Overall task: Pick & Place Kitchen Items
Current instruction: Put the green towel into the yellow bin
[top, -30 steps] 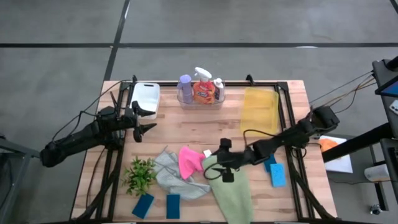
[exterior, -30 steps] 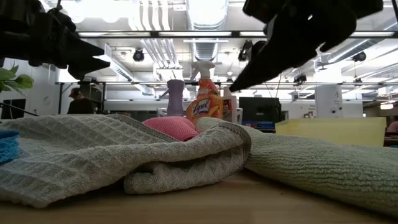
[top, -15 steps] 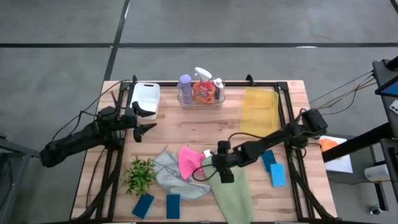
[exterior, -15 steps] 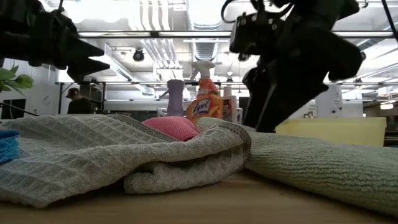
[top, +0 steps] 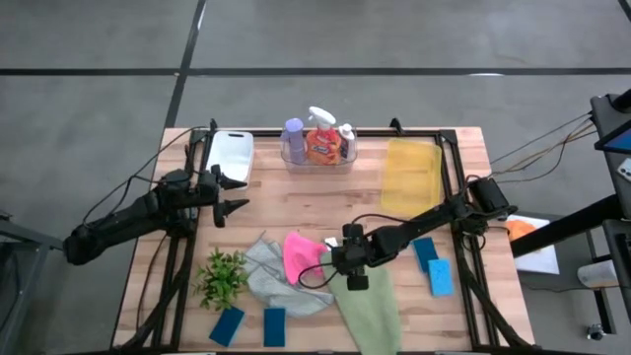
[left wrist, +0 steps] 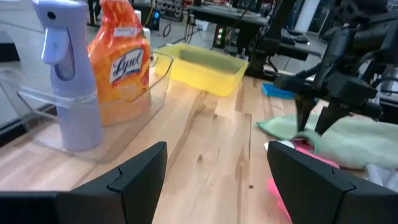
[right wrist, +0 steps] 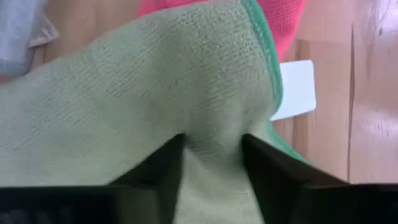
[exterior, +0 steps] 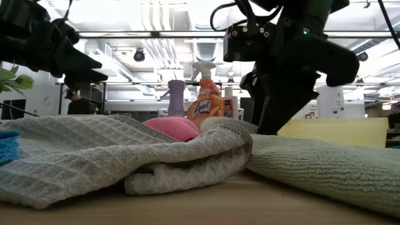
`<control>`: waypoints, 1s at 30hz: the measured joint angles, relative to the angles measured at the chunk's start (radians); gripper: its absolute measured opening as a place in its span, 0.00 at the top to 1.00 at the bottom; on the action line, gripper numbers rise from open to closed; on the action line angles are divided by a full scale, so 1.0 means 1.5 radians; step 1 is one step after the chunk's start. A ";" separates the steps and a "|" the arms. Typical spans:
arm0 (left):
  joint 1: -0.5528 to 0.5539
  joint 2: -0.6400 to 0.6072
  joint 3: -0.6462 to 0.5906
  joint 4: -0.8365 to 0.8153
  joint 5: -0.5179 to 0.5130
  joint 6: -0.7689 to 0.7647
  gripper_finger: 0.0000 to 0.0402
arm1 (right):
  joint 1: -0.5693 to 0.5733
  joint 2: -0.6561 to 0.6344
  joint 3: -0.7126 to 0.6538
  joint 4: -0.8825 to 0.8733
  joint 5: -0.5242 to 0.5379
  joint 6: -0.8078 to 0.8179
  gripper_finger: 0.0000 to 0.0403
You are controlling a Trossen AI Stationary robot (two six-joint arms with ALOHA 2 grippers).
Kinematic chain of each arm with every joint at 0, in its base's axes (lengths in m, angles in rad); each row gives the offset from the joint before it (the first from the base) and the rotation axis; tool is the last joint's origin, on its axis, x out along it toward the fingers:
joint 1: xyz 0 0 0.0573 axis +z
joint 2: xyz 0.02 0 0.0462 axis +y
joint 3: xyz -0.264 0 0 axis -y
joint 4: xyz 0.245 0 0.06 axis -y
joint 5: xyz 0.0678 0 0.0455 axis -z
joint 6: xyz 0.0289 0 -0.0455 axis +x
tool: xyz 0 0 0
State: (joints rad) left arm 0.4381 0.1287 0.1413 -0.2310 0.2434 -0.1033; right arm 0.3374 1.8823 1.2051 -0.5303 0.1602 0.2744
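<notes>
Three bottles (top: 318, 141), three cloths (top: 296, 271), seemingly four blue sponges (top: 439, 277), three trays (top: 411, 175).

Wooden table (top: 296, 212) — carrying white tray (top: 232, 155), clear tray (top: 317, 161), yellow tray (top: 411, 176), cloths (top: 365, 301), blue sponges (top: 440, 277), plant (top: 223, 277).

Green cloth (top: 367, 306) flat, corner bunched; pink cloth (top: 300, 254) and grey cloth (top: 271, 276) beside it; bottles (top: 317, 141) upright together.

I see three bottles (top: 317, 141) standing in a tray (top: 317, 164) at the tabletop's (top: 306, 202) far edge. Three cloths (top: 296, 271) lie bunched mid-tabletop, a plant (top: 223, 276) to their left, two sponges (top: 250, 324) nearer me and two more sponges (top: 434, 266) to their right.
</notes>
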 joint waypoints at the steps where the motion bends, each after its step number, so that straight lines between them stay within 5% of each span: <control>1: 0.000 0.000 0.000 -0.003 0.000 0.000 0.29 | 0.000 0.000 0.003 0.000 -0.006 0.000 0.72; 3: 0.000 0.000 0.000 -0.008 0.000 0.000 0.29 | 0.001 0.000 0.003 -0.004 -0.022 -0.001 0.87; 5: 0.000 0.000 0.000 -0.013 0.000 0.000 0.29 | 0.001 -0.002 0.002 -0.004 -0.035 0.000 0.92; 14: 0.000 0.000 -0.001 -0.020 0.000 0.000 0.29 | 0.011 -0.067 0.001 -0.008 -0.041 -0.008 0.95; 24: 0.000 0.000 -0.001 -0.022 0.000 -0.002 0.29 | 0.032 -0.238 0.000 -0.007 0.045 -0.038 0.95; 30: 0.000 0.000 -0.001 -0.022 0.000 -0.002 0.29 | 0.043 -0.329 -0.076 0.152 0.072 -0.084 0.96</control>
State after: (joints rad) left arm 0.4381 0.1284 0.1406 -0.2634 0.2436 -0.1059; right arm 0.4018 1.3887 1.0909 -0.3021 0.2687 0.1489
